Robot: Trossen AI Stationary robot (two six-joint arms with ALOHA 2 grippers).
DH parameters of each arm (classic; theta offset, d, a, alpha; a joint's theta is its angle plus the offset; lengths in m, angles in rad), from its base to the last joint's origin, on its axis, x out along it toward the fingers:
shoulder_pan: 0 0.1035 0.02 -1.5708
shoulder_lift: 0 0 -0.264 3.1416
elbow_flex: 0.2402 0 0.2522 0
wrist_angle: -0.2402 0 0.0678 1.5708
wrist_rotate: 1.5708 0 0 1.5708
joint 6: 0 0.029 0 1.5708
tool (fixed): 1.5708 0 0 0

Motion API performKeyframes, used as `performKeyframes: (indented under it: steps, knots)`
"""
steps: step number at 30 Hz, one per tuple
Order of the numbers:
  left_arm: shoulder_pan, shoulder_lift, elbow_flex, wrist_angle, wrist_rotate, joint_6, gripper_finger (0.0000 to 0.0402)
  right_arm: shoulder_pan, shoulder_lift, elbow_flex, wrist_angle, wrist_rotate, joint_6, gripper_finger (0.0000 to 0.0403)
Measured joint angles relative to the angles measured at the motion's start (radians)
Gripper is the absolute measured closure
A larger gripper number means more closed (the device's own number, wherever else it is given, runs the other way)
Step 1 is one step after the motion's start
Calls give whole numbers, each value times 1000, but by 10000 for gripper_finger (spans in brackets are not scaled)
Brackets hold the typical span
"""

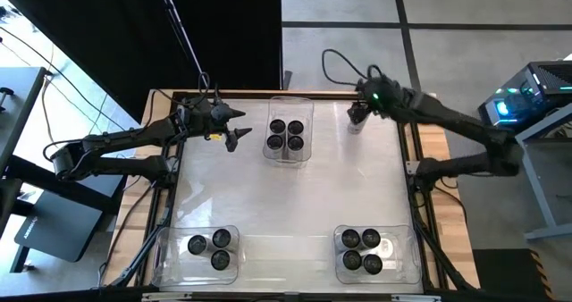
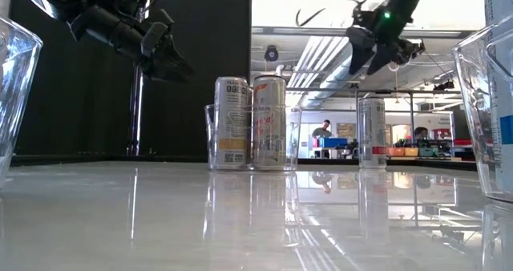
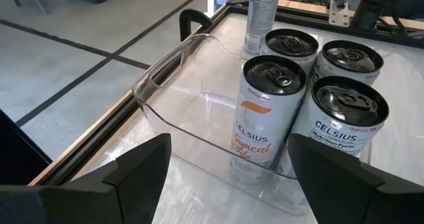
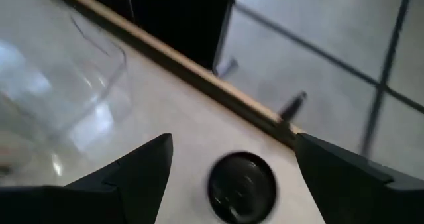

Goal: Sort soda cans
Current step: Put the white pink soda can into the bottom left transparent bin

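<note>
1. The right gripper (image 1: 356, 116) hangs over a lone can (image 4: 242, 186) at the far right of the table (image 1: 295, 195), fingers spread and holding nothing; the can stands between them in the right wrist view.
2. The step in hand looks like picking that lone can: the next move calls for lowering around it, then closing.
3. The left gripper (image 1: 234, 134), fingers apart and empty, hovers just left of the far bin (image 1: 290, 130), which holds four cans (image 3: 301, 85).
4. The near left bin (image 1: 198, 253) holds three cans (image 1: 211, 247); the near right bin (image 1: 379, 253) holds four.
5. The lone can's label is unreadable, so its proper bin cannot be told. The near bins are cut off in the low view.
</note>
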Motion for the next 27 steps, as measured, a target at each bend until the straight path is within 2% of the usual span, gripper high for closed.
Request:
performKeyframes:
  steps: [5,9,15,20,27]
  knots:
    - [0,0,0,2,0,1,101,19,-149,-293,407,5,-41,91]
    - [0,0,0,4,0,0,101,36,-202,-459,611,44,-49,91]
    - [0,0,0,14,0,-1,101,69,-237,-589,703,209,-52,91]
    - [0,0,0,23,0,-3,101,70,-236,-644,746,174,-48,91]
    - [0,0,1,40,0,-18,101,56,-236,-655,755,156,-45,91]
